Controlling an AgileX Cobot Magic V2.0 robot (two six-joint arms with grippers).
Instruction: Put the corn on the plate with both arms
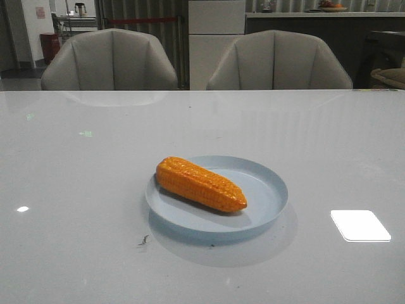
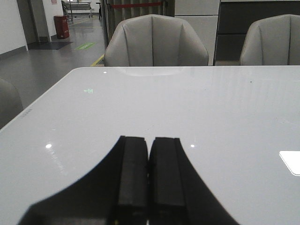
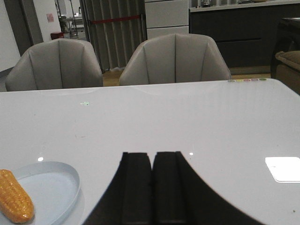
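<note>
The orange corn [image 1: 199,183] lies on the pale blue plate [image 1: 266,183] at the middle of the white table, its tapered end toward the front right. Neither arm shows in the front view. In the right wrist view the corn [image 3: 14,199] and the plate [image 3: 56,185] sit off to one side of my right gripper [image 3: 152,157], apart from it. That gripper is shut and empty. My left gripper [image 2: 150,140] is shut and empty over bare table; corn and plate are out of that view.
Two grey chairs [image 1: 111,60] [image 1: 278,60] stand behind the table's far edge. A bright light reflection [image 1: 359,225] lies on the table at the front right. A small dark speck [image 1: 143,240] sits on the table near the plate.
</note>
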